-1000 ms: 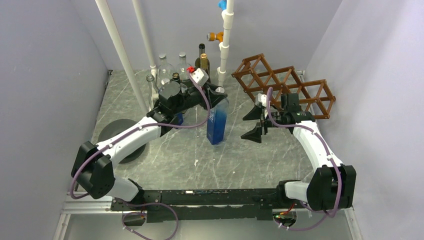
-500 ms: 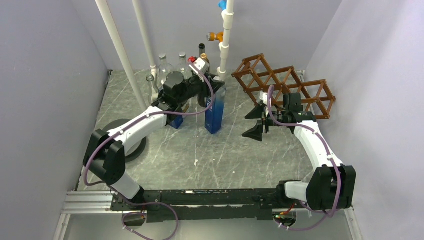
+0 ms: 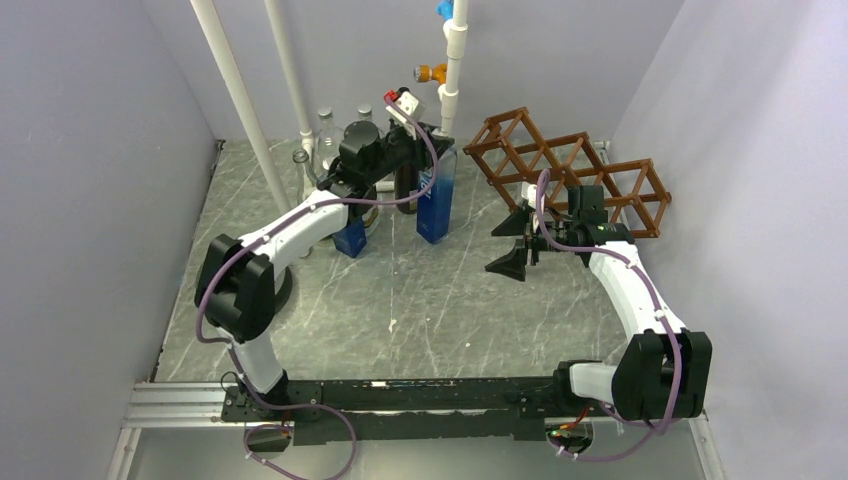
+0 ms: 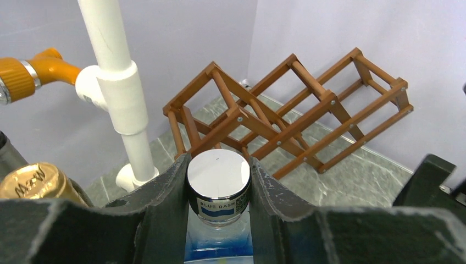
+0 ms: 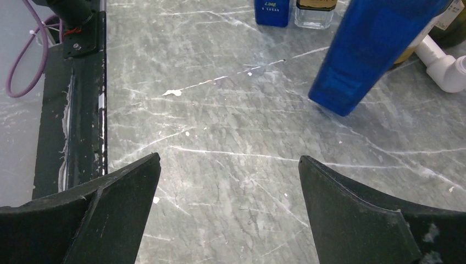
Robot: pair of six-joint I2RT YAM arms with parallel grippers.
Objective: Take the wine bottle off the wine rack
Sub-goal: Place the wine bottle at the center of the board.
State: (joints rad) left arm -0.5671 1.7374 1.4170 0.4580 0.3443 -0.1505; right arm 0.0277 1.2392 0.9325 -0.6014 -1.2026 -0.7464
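The wine bottle, a tall blue square bottle with a silver cap, stands upright at the back of the table, left of the wine rack. My left gripper is shut on its cap and neck, and the left wrist view shows both jaws pressed against the cap. All the diamond cells of the brown lattice rack that show hold nothing. My right gripper hangs open in front of the rack, over bare table. The blue bottle lies beyond it.
Several glass bottles crowd the back left beside the held one, one of them gold-capped. A small blue bottle stands in front of them. White pipes with an orange valve rise at the back wall. Grey walls close both sides.
My left arm has carried the blue bottle from mid-table back toward the wall, next to the other bottles. The right gripper has barely moved and stays open.
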